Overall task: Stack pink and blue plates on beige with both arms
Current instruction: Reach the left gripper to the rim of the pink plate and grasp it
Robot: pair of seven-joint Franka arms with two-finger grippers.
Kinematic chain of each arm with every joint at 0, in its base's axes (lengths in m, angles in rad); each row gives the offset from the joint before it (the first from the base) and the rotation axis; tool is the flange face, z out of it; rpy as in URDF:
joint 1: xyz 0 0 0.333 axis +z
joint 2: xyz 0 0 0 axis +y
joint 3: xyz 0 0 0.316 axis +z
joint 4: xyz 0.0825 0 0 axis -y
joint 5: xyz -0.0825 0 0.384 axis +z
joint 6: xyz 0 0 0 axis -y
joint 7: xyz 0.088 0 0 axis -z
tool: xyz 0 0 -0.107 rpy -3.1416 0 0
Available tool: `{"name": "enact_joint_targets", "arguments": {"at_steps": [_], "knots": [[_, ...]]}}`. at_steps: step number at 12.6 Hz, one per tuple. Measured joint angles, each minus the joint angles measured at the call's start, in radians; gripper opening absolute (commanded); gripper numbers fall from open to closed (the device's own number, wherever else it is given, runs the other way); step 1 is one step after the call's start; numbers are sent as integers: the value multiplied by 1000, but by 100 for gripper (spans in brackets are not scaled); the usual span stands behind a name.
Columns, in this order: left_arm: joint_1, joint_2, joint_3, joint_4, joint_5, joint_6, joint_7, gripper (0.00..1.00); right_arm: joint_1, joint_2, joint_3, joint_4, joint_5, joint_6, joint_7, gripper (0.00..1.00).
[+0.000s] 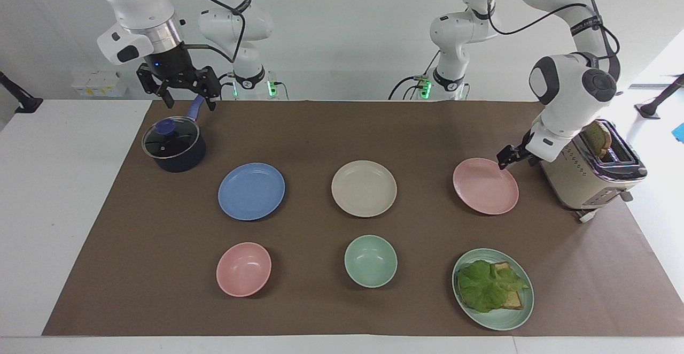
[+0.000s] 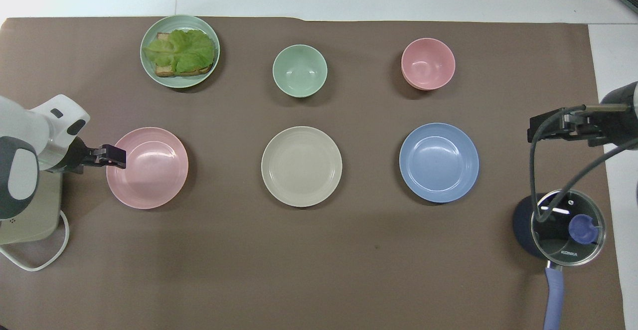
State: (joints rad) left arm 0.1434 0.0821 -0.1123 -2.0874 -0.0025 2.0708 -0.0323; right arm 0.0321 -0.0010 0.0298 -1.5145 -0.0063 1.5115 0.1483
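The pink plate lies toward the left arm's end of the table. The beige plate sits in the middle of the row, and the blue plate toward the right arm's end. My left gripper is low at the pink plate's rim on the toaster side, open, and the plate lies flat. My right gripper hangs open near the pot, holding nothing.
A beige toaster with a bread slice stands beside the pink plate. A lidded dark pot sits beside the blue plate. Farther from the robots are a pink bowl, a green bowl and a green plate with lettuce and bread.
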Motion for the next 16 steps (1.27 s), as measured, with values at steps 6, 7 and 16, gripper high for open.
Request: {"name": "enact_joint_targets", "arguments": {"at_steps": [6, 7, 16], "knots": [[57, 50, 8, -92, 0, 93, -17, 21, 0, 0, 0, 0, 0, 0, 0, 100], [60, 47, 8, -103, 0, 95, -32, 0, 0, 0, 0, 0, 0, 0, 0, 100], [100, 26, -2, -52, -9, -33, -57, 0, 0, 0, -1, 0, 0, 0, 0, 100]]}}
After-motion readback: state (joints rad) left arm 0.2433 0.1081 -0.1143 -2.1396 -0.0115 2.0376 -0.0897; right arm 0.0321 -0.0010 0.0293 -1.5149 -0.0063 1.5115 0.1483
